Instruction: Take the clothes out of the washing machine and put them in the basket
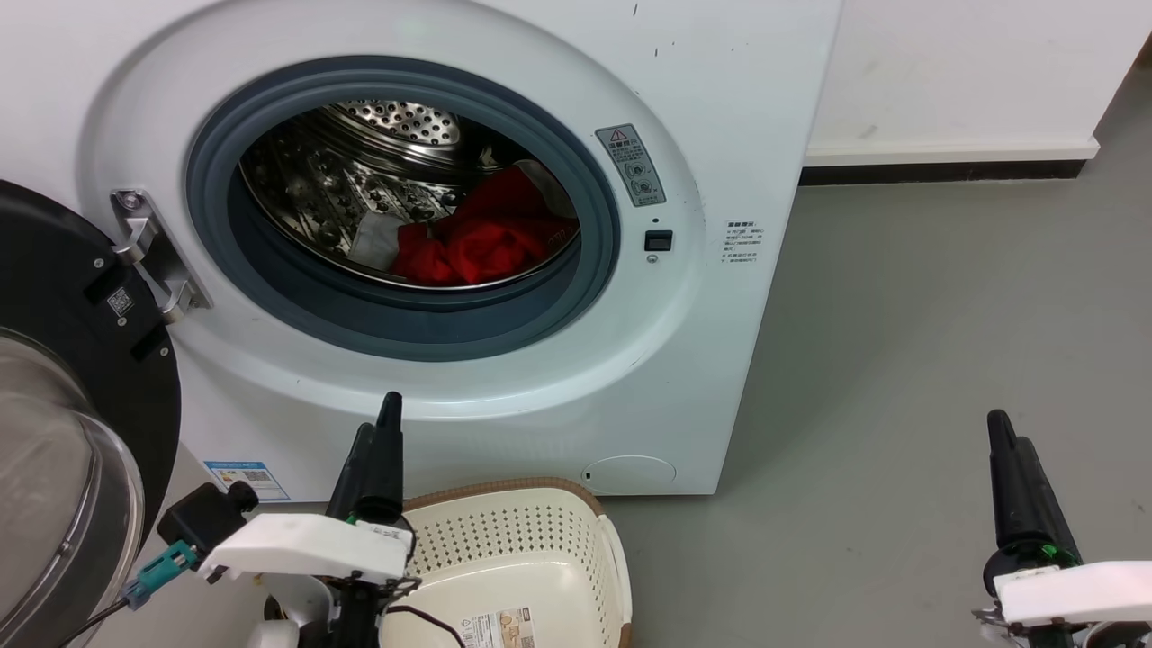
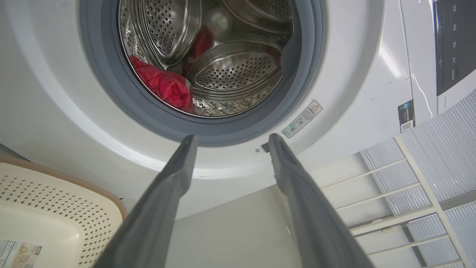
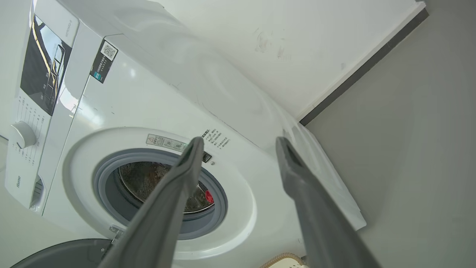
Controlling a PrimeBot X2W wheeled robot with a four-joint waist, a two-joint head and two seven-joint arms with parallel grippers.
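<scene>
While the door (image 1: 67,396) stands open, clothes (image 1: 481,238) lie exposed.

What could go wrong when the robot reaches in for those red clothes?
1. The red clothes lie low in the steel drum, so the open left gripper might pinch only a corner and drop them on the floor short of the basket.
2. The open glass door stands close beside the left arm, which could knock it.
3. The basket sits partly under that arm; a bump might shove it away.
</scene>
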